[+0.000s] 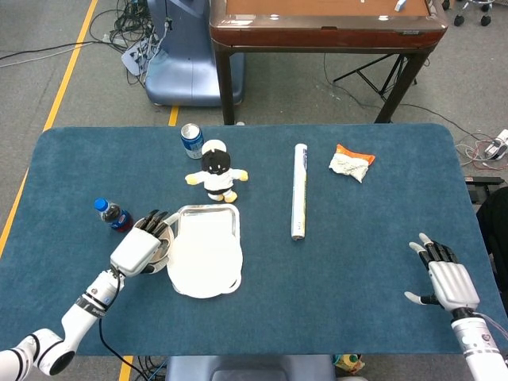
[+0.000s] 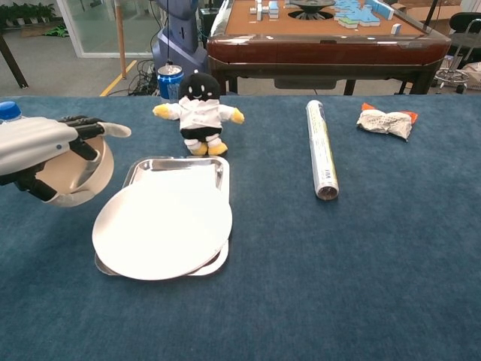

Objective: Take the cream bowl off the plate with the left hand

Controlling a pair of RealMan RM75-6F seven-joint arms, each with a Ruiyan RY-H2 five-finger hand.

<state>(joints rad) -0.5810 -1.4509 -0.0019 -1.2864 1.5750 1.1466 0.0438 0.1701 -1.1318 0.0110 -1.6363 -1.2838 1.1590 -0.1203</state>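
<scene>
My left hand (image 1: 136,249) (image 2: 36,141) grips the cream bowl (image 2: 78,175) (image 1: 161,248), holding it tilted in the air just left of the white plate (image 2: 164,230) (image 1: 205,262). The bowl's brown inside faces the hand, and the hand hides most of it in the head view. The plate lies bare on a metal tray (image 2: 180,167) (image 1: 208,218). My right hand (image 1: 446,278) rests open near the table's front right edge, seen only in the head view.
A cola bottle (image 1: 113,215) (image 2: 9,113) stands close behind the left hand. A plush doll (image 1: 216,171) (image 2: 198,111) and a blue can (image 1: 191,140) (image 2: 170,80) sit behind the tray. A foil roll (image 1: 299,190) (image 2: 322,158) and a snack bag (image 1: 350,162) (image 2: 385,120) lie to the right.
</scene>
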